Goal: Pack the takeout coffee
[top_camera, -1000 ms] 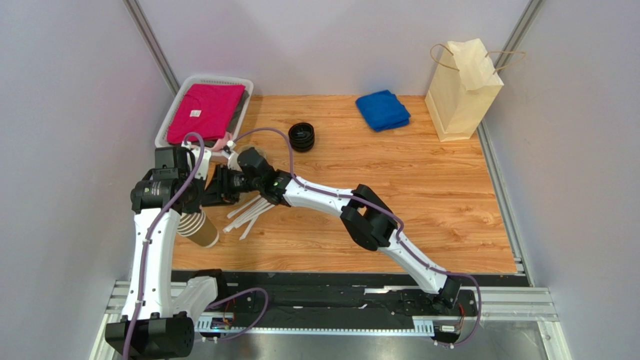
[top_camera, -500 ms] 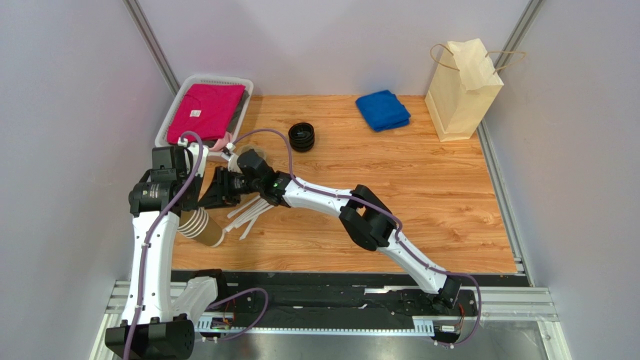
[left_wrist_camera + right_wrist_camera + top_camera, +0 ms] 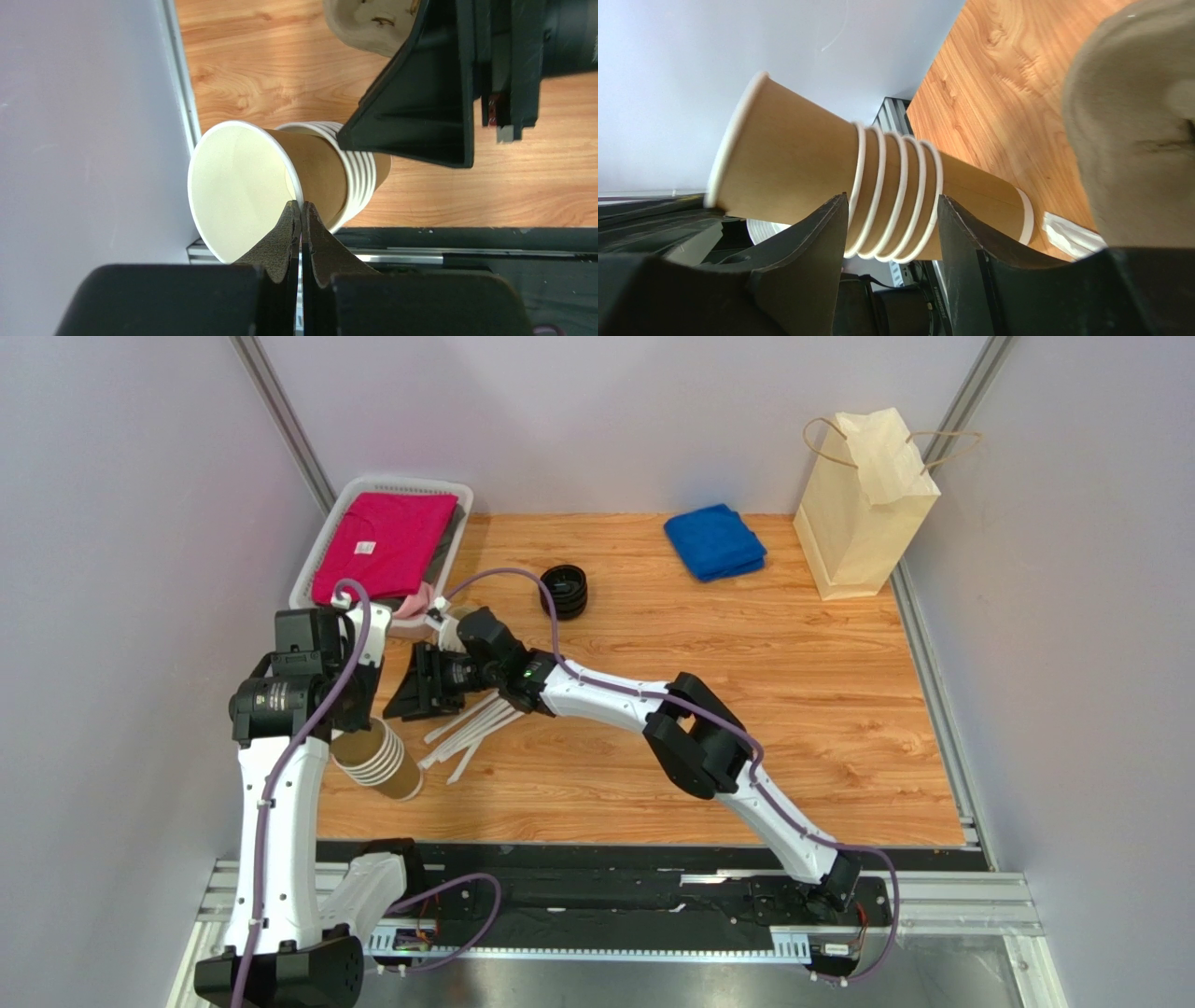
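The takeout coffee is out of view; no lidded cup shows. A stack of tan paper cups (image 3: pixel 382 763) is mouth up at the table's near left. My left gripper (image 3: pixel 300 206) is shut on the rim of the endmost cup (image 3: pixel 238 185), one finger inside its white mouth and one outside. In the top view the left gripper (image 3: pixel 359 721) sits just above the stack. My right gripper (image 3: pixel 410 686) stands open beside it. In the right wrist view its fingers (image 3: pixel 808 238) frame the stack's white rims (image 3: pixel 899 189) without touching them.
Loose black lids (image 3: pixel 567 591) sit mid-table. A paper bag (image 3: pixel 866 504) stands at the back right, a blue cloth (image 3: pixel 716 541) next to it. A white basket (image 3: pixel 320 560) with pink cloth is back left. White packets (image 3: pixel 470 728) lie under the right arm. A tan pulp piece (image 3: pixel 1137 126) sits by the right gripper.
The right gripper's jaws have widened and it has drawn slightly away from the stack. The left arm has risen a little, still pinching the cup's rim.
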Available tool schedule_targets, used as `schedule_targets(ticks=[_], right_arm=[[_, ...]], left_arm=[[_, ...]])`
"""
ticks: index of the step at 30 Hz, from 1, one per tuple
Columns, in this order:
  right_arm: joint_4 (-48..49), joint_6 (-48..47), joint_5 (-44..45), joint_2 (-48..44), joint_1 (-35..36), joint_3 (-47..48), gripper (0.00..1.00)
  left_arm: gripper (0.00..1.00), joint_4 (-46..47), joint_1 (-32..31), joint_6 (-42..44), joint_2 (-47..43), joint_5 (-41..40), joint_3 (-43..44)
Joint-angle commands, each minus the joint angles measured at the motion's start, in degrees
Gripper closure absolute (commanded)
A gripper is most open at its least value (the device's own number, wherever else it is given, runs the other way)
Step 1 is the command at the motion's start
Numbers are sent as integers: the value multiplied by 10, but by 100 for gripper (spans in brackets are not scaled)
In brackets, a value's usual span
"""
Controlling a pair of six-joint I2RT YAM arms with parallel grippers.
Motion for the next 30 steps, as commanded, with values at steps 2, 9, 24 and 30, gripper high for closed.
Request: schedule_targets(ticks=[2, 9, 24, 30], right_arm=[[-4, -54, -18, -87, -10, -45, 45], [-20, -80, -30, -113, -17, -56, 44], [-54, -131, -45, -179, -50, -75, 40], [-79, -141, -71, -233, -110, -96, 35]], left_arm=[[100, -29, -3, 2, -21, 27, -11], [100, -69, -3, -1, -35, 29, 14], [100, -107, -3, 29, 3, -3, 185], [100, -92, -24, 85, 72, -11, 319]])
